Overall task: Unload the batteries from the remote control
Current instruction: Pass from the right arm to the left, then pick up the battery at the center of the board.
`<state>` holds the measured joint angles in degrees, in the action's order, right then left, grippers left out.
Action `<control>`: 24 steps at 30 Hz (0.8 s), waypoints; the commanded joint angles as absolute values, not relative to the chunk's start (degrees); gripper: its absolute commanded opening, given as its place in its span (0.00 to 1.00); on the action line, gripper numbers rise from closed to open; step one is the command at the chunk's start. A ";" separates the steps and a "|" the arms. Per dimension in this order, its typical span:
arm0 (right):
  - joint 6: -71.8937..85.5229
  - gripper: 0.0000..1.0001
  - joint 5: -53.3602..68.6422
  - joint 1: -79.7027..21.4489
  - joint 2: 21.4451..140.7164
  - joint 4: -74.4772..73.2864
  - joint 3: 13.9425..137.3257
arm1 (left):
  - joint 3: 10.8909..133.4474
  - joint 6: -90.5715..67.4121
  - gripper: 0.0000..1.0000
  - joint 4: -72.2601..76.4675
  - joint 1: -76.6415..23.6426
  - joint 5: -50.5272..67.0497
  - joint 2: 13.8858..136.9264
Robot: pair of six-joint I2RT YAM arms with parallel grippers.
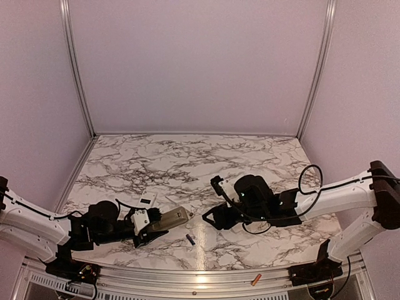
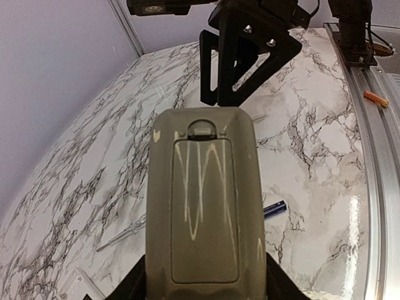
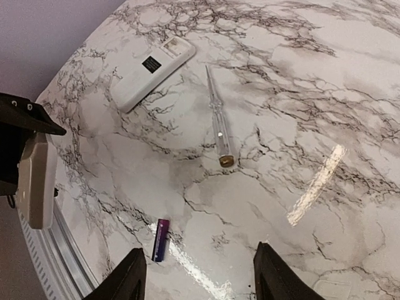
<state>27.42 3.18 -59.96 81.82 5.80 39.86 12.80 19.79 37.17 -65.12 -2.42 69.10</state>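
Right gripper: the right gripper [image 3: 200,250] hangs over the table [image 3: 300,94] with its jaws wide and nothing between them.
Left gripper: the left gripper [image 2: 203,290] is clamped on the near end of the remote control [image 2: 203,206], back side up, holding it just above the marble.
Between the two: the right gripper's fingers [image 2: 212,75] stand just beyond the remote's far end, apart from it, close to the latch [image 2: 201,129].
Batteries: a blue battery [image 3: 160,240] lies loose on the table beside the remote and near the right gripper. An orange battery [image 2: 375,98] rests on the metal rail [image 2: 375,187] at the table's near edge, well apart from both arms.
Step in hand: judging by the left wrist view, the cover [image 2: 206,244] looks seated on the held remote, so this reads as the approach to opening it. Whether cells remain inside cannot be told.
Next move: likely the right fingertip must catch the small latch and lift or slide the cover while the left grip stays firm, which calls for a fine, shallow contact.
Clear only in the left wrist view: the latch and cover panel.
Only in the right wrist view: the empty gap between the right jaws, and clear detail of a tester screwdriver [image 3: 219,122] and a white remote [image 3: 153,70] lying further out.
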 commanded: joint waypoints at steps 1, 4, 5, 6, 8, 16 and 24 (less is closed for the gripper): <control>25.54 0.56 -1.68 -64.14 87.27 5.35 42.51 | 13.17 13.70 0.19 34.00 -65.88 -6.57 67.31; 26.11 0.54 -2.65 -66.61 91.93 6.00 45.07 | 12.80 12.28 0.20 33.33 -66.13 -7.42 66.34; 26.32 0.52 -3.51 -67.45 93.47 5.99 46.03 | 12.40 11.91 0.19 33.73 -66.22 -7.27 66.13; 26.50 0.51 -4.37 -68.23 95.03 5.75 46.96 | 12.25 11.56 0.19 33.97 -66.26 -7.34 66.01; 26.71 0.49 -5.64 -69.81 98.09 5.26 48.96 | 12.43 10.98 0.19 33.44 -66.40 -7.91 65.94; 27.44 0.38 -8.94 -72.40 104.98 2.91 53.30 | 12.92 10.87 0.20 32.95 -66.60 -8.80 66.72; 27.88 0.26 -11.42 -74.76 107.88 -0.61 55.63 | 13.95 11.43 0.21 32.90 -66.61 -9.92 69.39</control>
